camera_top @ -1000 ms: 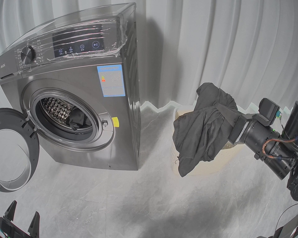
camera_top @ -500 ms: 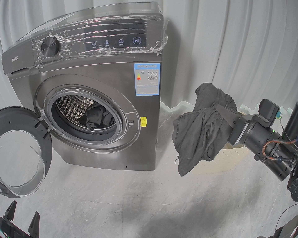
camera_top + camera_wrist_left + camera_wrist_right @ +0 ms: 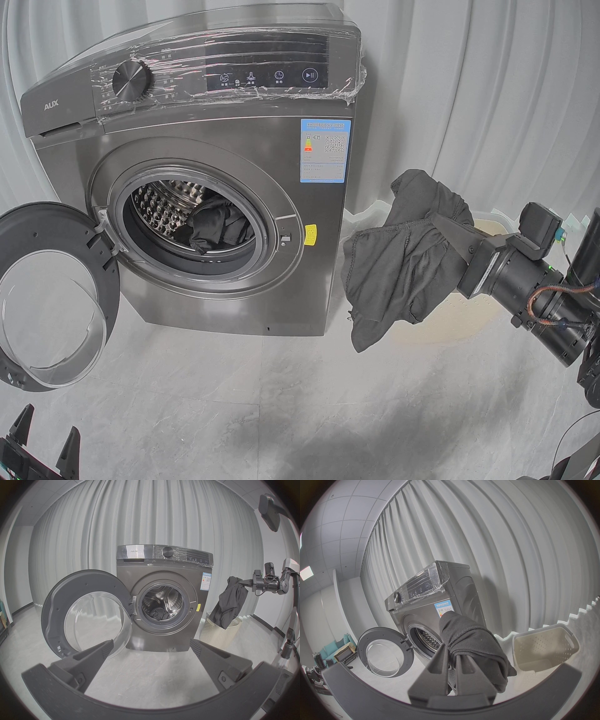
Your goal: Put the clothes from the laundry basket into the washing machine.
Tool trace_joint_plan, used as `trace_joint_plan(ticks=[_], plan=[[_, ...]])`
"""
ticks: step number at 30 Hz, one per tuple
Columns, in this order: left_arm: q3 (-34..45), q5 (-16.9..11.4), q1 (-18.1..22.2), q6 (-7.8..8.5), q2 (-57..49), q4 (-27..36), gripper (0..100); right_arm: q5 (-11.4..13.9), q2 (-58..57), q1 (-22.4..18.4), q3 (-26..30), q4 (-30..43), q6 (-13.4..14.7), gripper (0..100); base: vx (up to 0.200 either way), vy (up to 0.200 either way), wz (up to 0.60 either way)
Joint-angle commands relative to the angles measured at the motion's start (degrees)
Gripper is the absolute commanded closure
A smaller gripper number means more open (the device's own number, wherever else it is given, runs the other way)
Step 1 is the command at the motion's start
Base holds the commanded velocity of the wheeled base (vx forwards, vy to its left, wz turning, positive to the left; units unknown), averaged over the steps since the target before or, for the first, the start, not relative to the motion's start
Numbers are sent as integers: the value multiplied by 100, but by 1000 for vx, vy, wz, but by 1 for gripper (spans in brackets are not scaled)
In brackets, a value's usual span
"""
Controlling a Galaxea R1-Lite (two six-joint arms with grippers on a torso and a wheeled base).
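My right gripper (image 3: pixel 445 226) is shut on a dark grey garment (image 3: pixel 400 265) that hangs in the air to the right of the washing machine (image 3: pixel 250 162), above the floor. In the right wrist view the shut gripper (image 3: pixel 452 665) pinches the garment (image 3: pixel 472 641), which drapes over it. The cream laundry basket (image 3: pixel 547 645) stands behind on the floor and looks empty inside. The machine's door (image 3: pixel 56 300) is swung open to the left. Another dark piece of clothing (image 3: pixel 215 228) lies in the drum. My left gripper (image 3: pixel 50 422) stays low at the left, open and holding nothing.
White curtains (image 3: pixel 475 94) hang behind the machine and the basket (image 3: pixel 465 312). Bare grey floor (image 3: pixel 281 406) stretches in front of the machine. The open door (image 3: pixel 84 611) juts out to the left of the drum opening (image 3: pixel 162 605).
The whole head picture has shifted: the camera has turned, so the machine sits further right and more face-on. The right gripper keeps the garment in the same pose. The left gripper has moved along with my body.
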Motion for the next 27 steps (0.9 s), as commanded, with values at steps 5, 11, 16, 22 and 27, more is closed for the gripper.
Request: trace_joint_plan(ticks=[5,11,16,22,27], plan=[[84,1,0,7,-84,0,0,1,22,-5,12,0,28,100,-120,0,0],[84,1,0,-1,-84,0,0,10,40,-5,38,0,45,100,0,67,0],[84,1,0,-1,-84,0,0,63,48,-5,38,0,63,100,0,200,0],[84,1,0,-1,-84,0,0,63,84,-5,82,-9,63,100,0,200,0],[84,1,0,-1,-84,0,0,63,84,-5,91,0,63,100,0,200,0]])
